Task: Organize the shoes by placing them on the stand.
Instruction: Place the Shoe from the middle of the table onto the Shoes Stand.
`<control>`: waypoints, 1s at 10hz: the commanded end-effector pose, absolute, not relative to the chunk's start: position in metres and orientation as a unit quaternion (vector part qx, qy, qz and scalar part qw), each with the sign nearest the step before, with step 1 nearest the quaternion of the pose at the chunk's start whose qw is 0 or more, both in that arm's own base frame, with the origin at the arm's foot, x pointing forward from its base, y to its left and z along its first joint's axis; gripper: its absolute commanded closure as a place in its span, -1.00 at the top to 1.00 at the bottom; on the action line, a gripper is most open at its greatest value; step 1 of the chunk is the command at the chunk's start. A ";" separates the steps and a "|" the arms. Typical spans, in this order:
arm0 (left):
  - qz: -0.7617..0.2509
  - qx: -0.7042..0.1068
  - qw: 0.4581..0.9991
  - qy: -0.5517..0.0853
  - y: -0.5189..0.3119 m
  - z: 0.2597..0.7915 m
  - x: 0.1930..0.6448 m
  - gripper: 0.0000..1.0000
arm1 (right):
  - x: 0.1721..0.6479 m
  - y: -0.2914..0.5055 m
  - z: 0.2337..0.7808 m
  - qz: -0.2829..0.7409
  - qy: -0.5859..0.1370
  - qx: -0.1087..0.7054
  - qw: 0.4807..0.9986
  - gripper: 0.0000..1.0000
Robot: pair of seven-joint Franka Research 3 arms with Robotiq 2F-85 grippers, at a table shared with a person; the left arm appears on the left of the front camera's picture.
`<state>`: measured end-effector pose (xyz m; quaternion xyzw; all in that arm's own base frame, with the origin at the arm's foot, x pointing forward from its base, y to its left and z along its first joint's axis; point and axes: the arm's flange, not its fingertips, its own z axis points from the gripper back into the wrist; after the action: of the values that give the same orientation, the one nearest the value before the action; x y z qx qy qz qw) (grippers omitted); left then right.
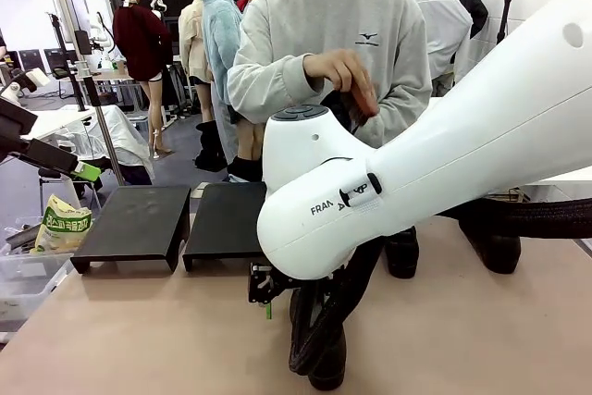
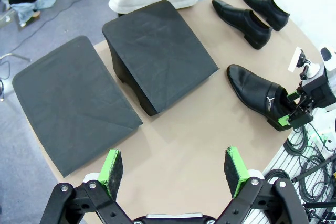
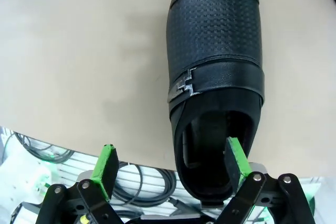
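We work at a pale tan table (image 1: 139,339) with a matte top, in a room with a grey floor; loose black cables (image 2: 310,163) lie past the table's near edge. Two black stands (image 2: 157,51) sit side by side toward the far left corner. The nearest shoe (image 3: 215,72) is glossy black, with a dotted vamp and a strap bearing a small silver buckle. It lies close to the near edge, heel toward the right gripper (image 3: 170,166). That gripper's fingers are spread wide and grip nothing: one green pad (image 3: 236,158) is at the heel opening, the other off to the side. Two more shoes (image 2: 244,22) lie together toward the far right edge, to the right of the stands. The left gripper (image 2: 173,169) hovers high by the table's left edge, fingers wide apart facing bare tabletop. On the right arm (image 1: 444,164) we read "FRAN", the rest cut off by a black clip. The arm hides much of the table's middle in the front view. The person (image 1: 324,34) at the far edge wears a grey sweatshirt with a chest logo too small to read. Their raised hand (image 1: 340,71) covers something dark that we cannot make out. A green and yellow bag (image 1: 63,226) beyond the left edge carries print we cannot read.
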<state>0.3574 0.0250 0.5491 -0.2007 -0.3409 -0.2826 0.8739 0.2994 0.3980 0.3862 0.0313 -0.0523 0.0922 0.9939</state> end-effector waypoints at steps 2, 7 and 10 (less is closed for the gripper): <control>-0.293 -0.205 0.868 -0.343 0.028 0.548 0.358 1.00 | 0.281 0.374 0.425 0.128 -0.066 -0.007 0.990 1.00; -0.293 -0.205 0.868 -0.343 0.028 0.548 0.358 1.00 | 0.315 0.218 0.412 0.142 0.024 0.020 0.989 1.00; -0.293 -0.205 0.868 -0.343 0.028 0.548 0.358 1.00 | 0.324 0.140 0.381 0.135 0.042 0.072 0.987 1.00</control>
<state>0.3573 0.0253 0.5492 -0.2005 -0.3410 -0.2822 0.8740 0.3316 0.1506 0.3881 0.0422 0.0449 0.1359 0.9888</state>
